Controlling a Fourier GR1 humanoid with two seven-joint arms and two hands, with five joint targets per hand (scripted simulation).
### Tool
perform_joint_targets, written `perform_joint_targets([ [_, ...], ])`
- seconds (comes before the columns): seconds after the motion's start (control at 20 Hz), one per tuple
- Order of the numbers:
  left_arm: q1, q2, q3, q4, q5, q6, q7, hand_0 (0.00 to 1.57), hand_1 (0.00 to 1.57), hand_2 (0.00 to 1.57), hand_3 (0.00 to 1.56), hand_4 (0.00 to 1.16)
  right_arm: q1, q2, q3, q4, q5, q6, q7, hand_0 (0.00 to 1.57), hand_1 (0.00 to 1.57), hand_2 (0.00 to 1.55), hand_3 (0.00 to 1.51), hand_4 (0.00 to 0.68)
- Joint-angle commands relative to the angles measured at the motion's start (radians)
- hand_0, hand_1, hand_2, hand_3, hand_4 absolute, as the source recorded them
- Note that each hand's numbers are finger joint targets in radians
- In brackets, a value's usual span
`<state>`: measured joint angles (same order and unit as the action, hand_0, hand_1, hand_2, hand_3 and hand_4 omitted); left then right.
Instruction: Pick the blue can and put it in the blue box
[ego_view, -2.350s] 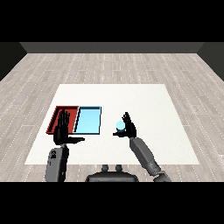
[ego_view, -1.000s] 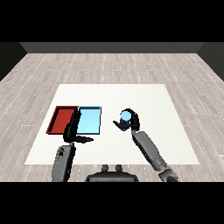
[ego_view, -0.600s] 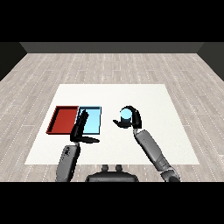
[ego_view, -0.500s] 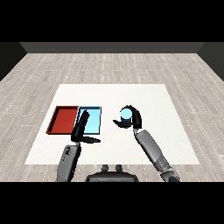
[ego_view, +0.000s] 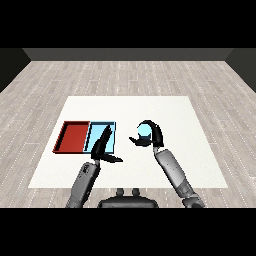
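The blue can stands upright right of the trays, seen from above as a pale blue top. My right hand is shut on it, fingers arched over its far side and thumb at its near side. The light blue tray lies left of the can, beside the red tray. My left hand is open, its straight fingers reaching over the near right part of the light blue tray, thumb pointing right.
The white table spreads around both trays. The red tray touches the light blue tray's left side. Grey wood floor lies beyond the table's far edge.
My right hand has curled round the blue can. My left hand has moved right, from the red tray's front to the light blue tray's near right part.
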<state>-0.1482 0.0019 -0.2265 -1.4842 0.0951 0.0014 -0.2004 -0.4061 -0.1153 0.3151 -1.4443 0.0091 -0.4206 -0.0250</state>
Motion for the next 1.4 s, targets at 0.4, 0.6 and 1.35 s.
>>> perform_joint_targets([
  [0.4, -0.088, -0.002, -0.115, 0.189, 0.07, 0.103, -0.057, 0.0, 0.0, 0.0, 0.0, 0.0, -0.02, 0.101, -0.038, 0.022, 0.105, 0.074, 0.007, 1.49, 1.49, 1.47, 1.4, 0.609],
  [0.6, -0.112, -0.002, -0.108, 0.126, 0.089, 0.108, 0.018, 0.0, 0.0, 0.0, 0.0, 0.0, 0.09, 0.073, -0.021, -0.126, 0.122, 0.118, 0.018, 1.49, 1.49, 1.47, 1.4, 0.609],
  [1.35, -0.21, -0.002, -0.145, 0.372, 0.193, 0.153, -0.109, 0.0, 0.0, 0.0, 0.0, 0.0, -0.007, 0.115, -0.016, -0.029, 0.124, 0.102, 0.019, 1.47, 1.47, 1.46, 1.39, 0.611],
])
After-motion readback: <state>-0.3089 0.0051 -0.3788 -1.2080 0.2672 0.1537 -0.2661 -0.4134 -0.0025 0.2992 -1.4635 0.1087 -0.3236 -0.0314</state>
